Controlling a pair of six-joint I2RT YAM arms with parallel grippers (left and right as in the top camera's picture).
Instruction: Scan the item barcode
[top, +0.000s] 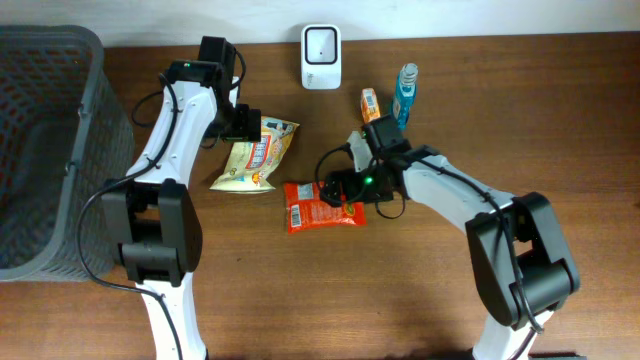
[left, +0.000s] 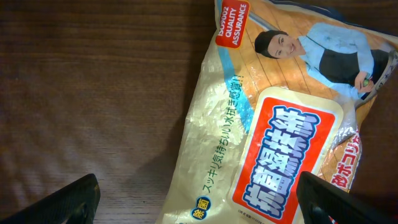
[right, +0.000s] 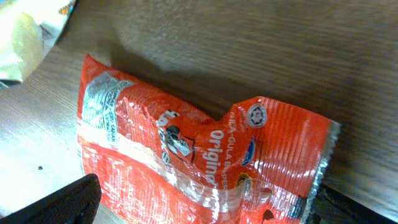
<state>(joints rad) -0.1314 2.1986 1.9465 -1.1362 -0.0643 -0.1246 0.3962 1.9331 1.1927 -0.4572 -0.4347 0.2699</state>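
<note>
Right claw (top: 345, 188) spread wide, pinching nothing. Red snack packet (right: 186, 149) lies flat and crinkled on the table (top: 420, 290) right under it, between the two fingertips; can't tell if they touch it. Left claw (left: 199, 202) is also spread, over the yellow packet (left: 273, 143), which sits below it and mostly toward one fingertip. White scanner (top: 321, 56) stands well apart, beyond both claws.

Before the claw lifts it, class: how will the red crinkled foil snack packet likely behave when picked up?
The red crinkled foil snack packet will probably flop, since its film is creased. Its glossy surface suggests it may slip. Lying flat, it seems light and unlikely to roll.
</note>
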